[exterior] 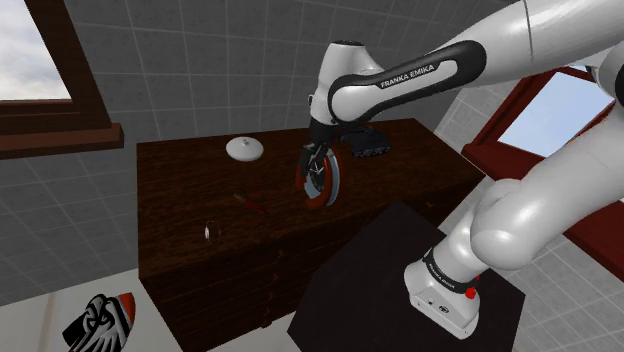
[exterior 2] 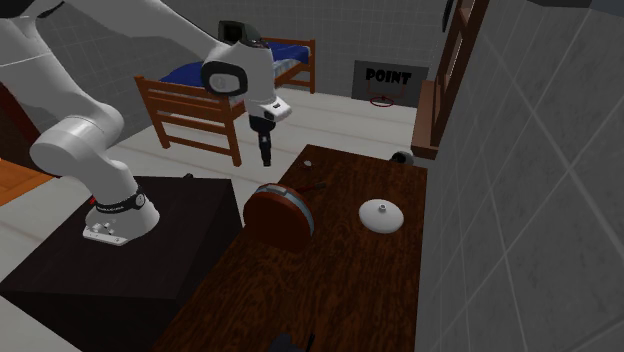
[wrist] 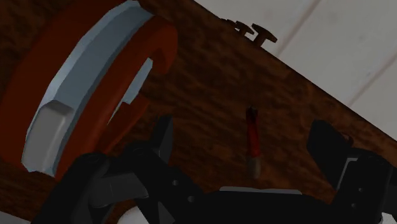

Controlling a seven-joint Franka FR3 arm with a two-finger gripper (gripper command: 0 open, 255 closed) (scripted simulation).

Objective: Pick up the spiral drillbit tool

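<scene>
- Target first: the spiral drillbit (wrist: 253,137) lies flat on the top of the dark wooden cabinet (exterior: 420,160). It is a thin dark-red shaft with a paler end, near the upright red and grey disc (exterior: 320,178) but apart from it.
- The gripper (exterior 2: 265,158) hangs above the cabinet top, pointing down, with its jaws spread wide. In the wrist view the bit sits roughly midway between the two fingers (wrist: 162,137), and neither touches it.
- The step in hand looks like the line-up before the descent, so the task is at an early stage: nothing is grasped.
- The shaft runs across the line joining the fingers, which suits a pinch across its thin width. At most, a small wrist turn would square it fully.
- To do it well, hold the bit centred in the gap on the way down, so both pads meet it together and neither shoves it sideways.
- A straight, slow drop seems best, stopping with the tips just at the wood, since so slim a thing needs the pads low to catch it.
- The disc is the chief hazard: the finger on its side should come down clear of the rim, or the disc may tip or roll.
- A thin round bit may roll on closing, so close gently and lift only once it is pinched firm.
- The white lid (exterior: 244,149) and the small ring (exterior: 209,230) lie well apart from the bit and should not matter.
</scene>
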